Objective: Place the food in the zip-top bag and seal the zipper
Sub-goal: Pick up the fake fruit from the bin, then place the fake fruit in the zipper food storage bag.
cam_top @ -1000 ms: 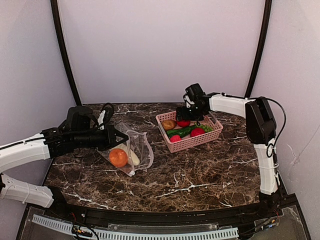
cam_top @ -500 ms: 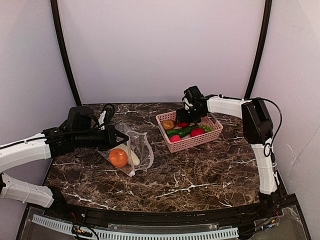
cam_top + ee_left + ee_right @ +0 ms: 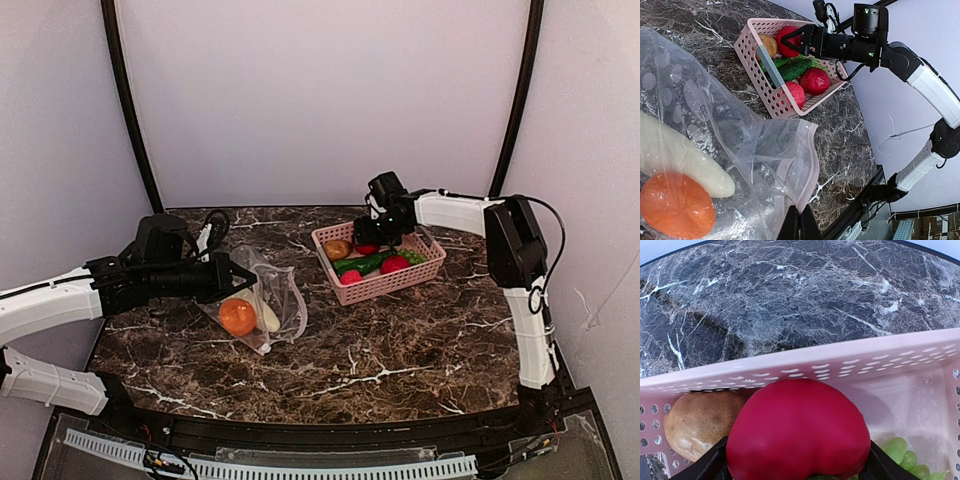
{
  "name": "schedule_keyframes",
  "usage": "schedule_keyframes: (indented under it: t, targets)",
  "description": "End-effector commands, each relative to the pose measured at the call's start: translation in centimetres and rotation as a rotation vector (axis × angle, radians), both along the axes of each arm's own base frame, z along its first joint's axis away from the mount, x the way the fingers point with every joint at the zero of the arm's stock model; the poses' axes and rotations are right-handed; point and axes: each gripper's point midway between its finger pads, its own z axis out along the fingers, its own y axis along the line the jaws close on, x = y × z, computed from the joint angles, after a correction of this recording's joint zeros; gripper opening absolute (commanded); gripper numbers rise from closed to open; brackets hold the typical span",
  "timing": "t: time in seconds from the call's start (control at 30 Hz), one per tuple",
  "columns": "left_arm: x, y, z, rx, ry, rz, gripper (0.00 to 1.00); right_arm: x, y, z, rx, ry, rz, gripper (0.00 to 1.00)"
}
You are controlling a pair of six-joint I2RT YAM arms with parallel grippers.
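Red pepper point(image 3: 797, 432) in wide right pincer point(image 3: 797, 463)

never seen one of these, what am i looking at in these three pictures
Two robot arms with two-finger grippers work on a marble table. One picture looks down from above; the other two come from cameras on the wrists. The left gripper pinches the edge of a clear zip-top bag, which holds an orange fruit and a white vegetable. The right gripper grips a red pepper inside a pink basket of more toy food.
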Motion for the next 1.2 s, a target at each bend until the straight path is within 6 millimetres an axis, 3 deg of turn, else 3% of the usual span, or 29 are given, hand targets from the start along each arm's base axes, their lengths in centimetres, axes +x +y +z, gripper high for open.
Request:
schedule_keyframes:
  t: [0.0,0.33,0.5,0.67,0.93,1.17]
  targets:
    - [-0.1,0.6,0.1,-0.008,-0.009,0.012,0.01,0.2,-0.2,5.3,0.049,-0.097,-0.002,0.71]
    - [0.0,0.5,0.6,-0.029,-0.013,0.007,0.01,-4.0,-1.6,10.3,0.115,-0.154,0.016,0.70]
    - [-0.1,0.5,0.6,-0.059,-0.008,0.002,0.01,-7.2,-1.7,13.2,0.151,-0.184,0.085,0.70]
    - [-0.3,0.8,0.8,-0.047,-0.013,0.002,0.01,-12.4,-0.5,15.1,0.176,-0.207,0.223,0.70]
    - [-0.8,0.9,0.2,-0.021,-0.001,-0.020,0.01,-22.9,3.3,16.3,0.311,-0.179,0.409,0.71]
    - [-1.5,1.1,-0.5,-0.013,0.000,-0.046,0.01,-29.2,6.4,16.3,0.377,-0.213,0.525,0.71]
